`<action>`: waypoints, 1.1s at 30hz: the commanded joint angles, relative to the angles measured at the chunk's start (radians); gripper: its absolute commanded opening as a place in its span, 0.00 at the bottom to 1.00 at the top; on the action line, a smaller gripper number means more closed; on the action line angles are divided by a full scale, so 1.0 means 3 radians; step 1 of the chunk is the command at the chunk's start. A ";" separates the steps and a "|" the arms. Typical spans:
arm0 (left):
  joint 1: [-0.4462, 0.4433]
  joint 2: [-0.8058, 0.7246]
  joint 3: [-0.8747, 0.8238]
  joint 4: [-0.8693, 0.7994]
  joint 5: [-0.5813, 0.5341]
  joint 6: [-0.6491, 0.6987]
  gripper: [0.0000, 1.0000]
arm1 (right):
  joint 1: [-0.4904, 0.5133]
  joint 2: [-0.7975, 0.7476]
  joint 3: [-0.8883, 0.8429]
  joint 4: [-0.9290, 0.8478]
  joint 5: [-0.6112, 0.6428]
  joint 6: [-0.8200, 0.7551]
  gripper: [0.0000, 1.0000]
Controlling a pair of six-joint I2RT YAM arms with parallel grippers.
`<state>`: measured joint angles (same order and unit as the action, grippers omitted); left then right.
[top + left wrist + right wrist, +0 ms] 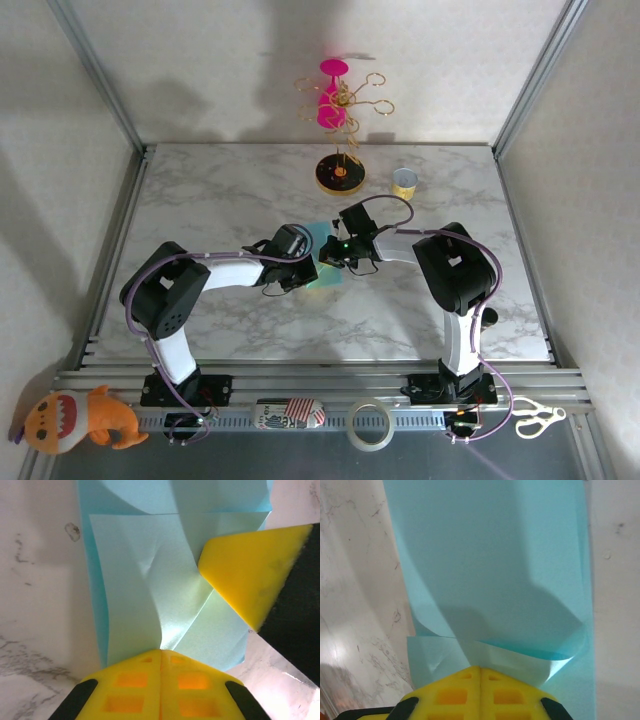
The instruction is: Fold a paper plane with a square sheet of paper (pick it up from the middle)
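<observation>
Thin teal-blue square sheet of paper (327,268) lies mid white marble table (220,200), between left gripper (308,263) and right gripper (340,253). Looks like an early fold.

Left wrist: fingers together, pinching a raised ridge.

Right wrist: fingers together at the curled flap, grip unclear.

Next: lay the flap flat, press the crease.

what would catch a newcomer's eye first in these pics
The teal paper, partly folded, lies in the middle of the marble table. The left gripper and right gripper, both with yellow fingers, are closed at its folded flap. Next comes the bright pink ornament among the gold wire loops of a stand at the table's far edge.
</observation>
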<state>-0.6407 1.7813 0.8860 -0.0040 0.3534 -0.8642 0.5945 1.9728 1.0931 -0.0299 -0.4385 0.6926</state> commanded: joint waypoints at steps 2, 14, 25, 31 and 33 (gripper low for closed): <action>0.0003 0.0030 -0.0044 -0.0070 -0.0110 0.0053 0.06 | 0.0023 0.0273 -0.0138 -0.0534 0.0393 -0.0018 0.00; 0.0021 0.0004 -0.0119 -0.0133 -0.0140 0.0079 0.04 | 0.0025 0.0193 -0.0132 -0.0427 0.0344 -0.0080 0.00; 0.0019 0.0009 -0.0123 -0.0139 -0.0100 0.0100 0.03 | 0.0068 -0.0298 -0.0027 -0.0195 -0.0088 -0.0318 0.00; 0.0019 0.0012 -0.0121 -0.0134 -0.0076 0.0108 0.03 | 0.0139 -0.0114 -0.0044 -0.0231 -0.0073 -0.0267 0.00; 0.0019 0.0000 -0.0118 -0.0140 -0.0071 0.0117 0.03 | 0.0142 -0.0056 -0.0027 -0.0251 -0.0039 -0.0244 0.00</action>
<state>-0.6399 1.7802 0.8745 0.0116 0.3481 -0.8558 0.6296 1.9202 1.0901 -0.0719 -0.4492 0.6205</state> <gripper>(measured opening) 0.047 0.062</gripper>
